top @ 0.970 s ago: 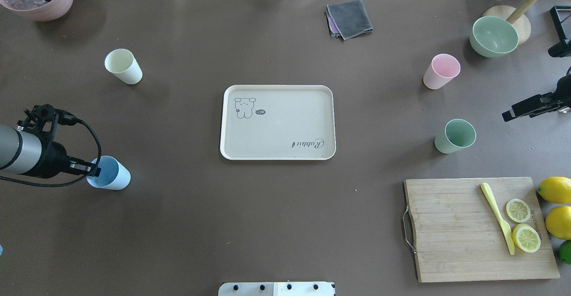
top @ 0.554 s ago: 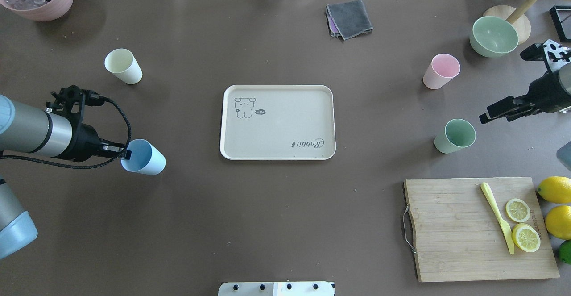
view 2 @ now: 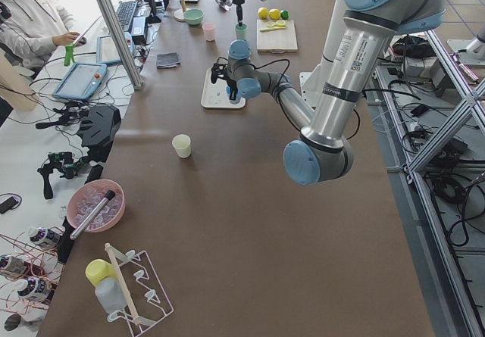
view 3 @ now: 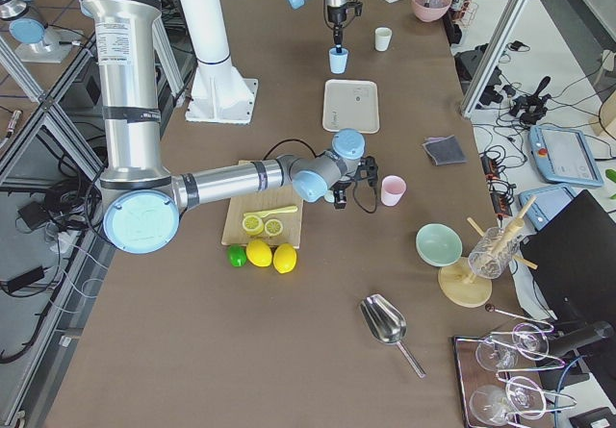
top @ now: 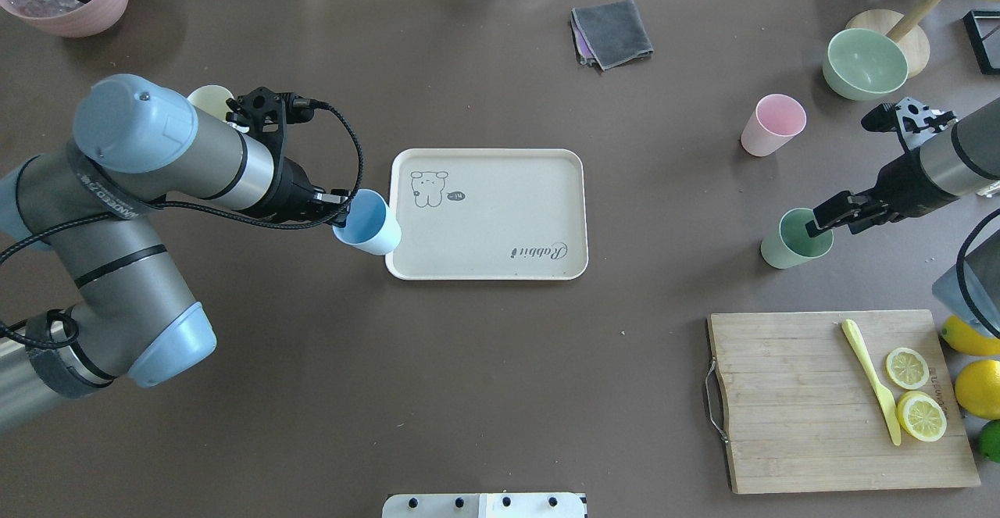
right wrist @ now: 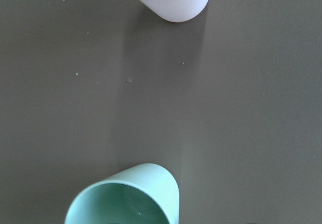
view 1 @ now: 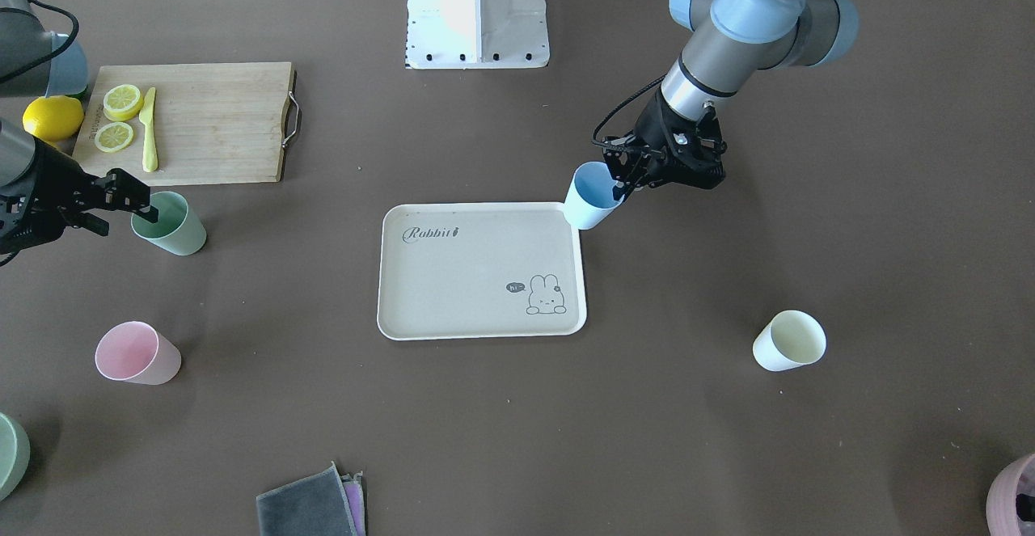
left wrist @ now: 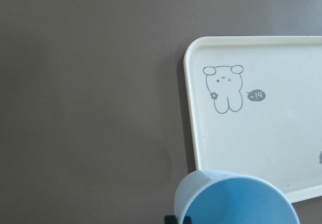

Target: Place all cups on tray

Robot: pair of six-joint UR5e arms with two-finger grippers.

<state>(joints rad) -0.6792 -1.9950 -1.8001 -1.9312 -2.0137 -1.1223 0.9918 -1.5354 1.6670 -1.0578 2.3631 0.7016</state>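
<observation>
Now you have the blue cup [top: 367,223], a smooth, matte, tapered tumbler, pinched at its rim by the left gripper [top: 342,209]. It sits over the left edge of the tray [top: 484,213], a flat beige rectangle with rounded corners and a raised rim; you cannot tell whether they touch. A moment ago that cup hung well left of the tray, over the brown table [top: 500,385]. Your right gripper [top: 820,223], fingers apart, has come down to the rim of the green cup [top: 785,251]. The pink cup [top: 772,125] and the cream cup [view 1: 790,341] have not moved and stand off the tray
</observation>
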